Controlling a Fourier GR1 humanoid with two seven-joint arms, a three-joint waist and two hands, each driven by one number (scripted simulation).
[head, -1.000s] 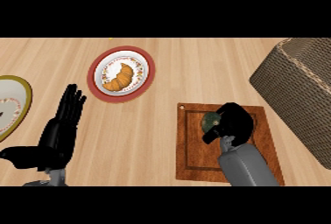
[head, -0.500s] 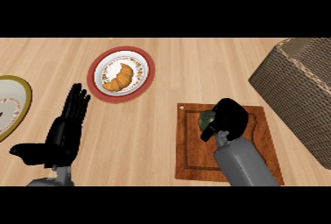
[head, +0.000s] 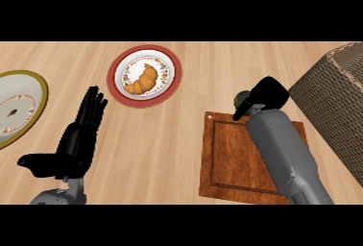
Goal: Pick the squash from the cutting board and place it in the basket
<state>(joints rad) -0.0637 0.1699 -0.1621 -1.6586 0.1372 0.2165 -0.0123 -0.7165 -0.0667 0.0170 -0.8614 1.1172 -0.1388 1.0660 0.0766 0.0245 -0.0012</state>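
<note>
In the head view my right hand (head: 268,95) is curled round the dark green squash (head: 242,98), of which only a small part shows at the hand's left side. Hand and squash hang over the far edge of the wooden cutting board (head: 230,163), with the grey forearm crossing the board's right half. The woven basket (head: 333,98) stands just right of the hand, a short gap apart. My left hand (head: 77,139) rests open at the lower left, fingers pointing up.
A red-rimmed plate (head: 167,60) with a croissant (head: 142,80) lies at the far middle of the counter. A yellow-rimmed plate (head: 32,113) sits at the left edge, next to the left hand.
My right hand has risen and moved from the board's middle to its far edge, carrying the squash nearer the basket. The left hand drifted slightly right.
</note>
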